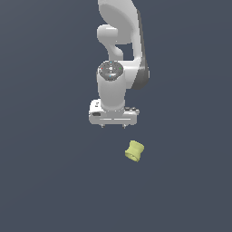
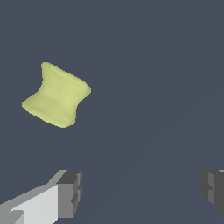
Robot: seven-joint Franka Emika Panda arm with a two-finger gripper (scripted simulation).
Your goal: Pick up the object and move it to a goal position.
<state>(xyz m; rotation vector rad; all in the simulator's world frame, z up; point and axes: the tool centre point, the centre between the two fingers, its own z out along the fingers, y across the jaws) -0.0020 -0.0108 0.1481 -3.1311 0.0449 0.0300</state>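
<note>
The object (image 1: 134,151) is a small pale yellow-green spool with flared rims, lying tilted on the dark floor. In the wrist view the object (image 2: 57,95) sits well away from the fingers. My gripper (image 1: 113,125) hangs from the white arm above and to the exterior view's left of the object, apart from it. It is open, with nothing between the grey fingertips (image 2: 70,192), and the gap between them is wide.
The white arm (image 1: 120,54) rises behind the gripper toward the top of the exterior view. A plain dark grey floor (image 1: 54,181) surrounds everything.
</note>
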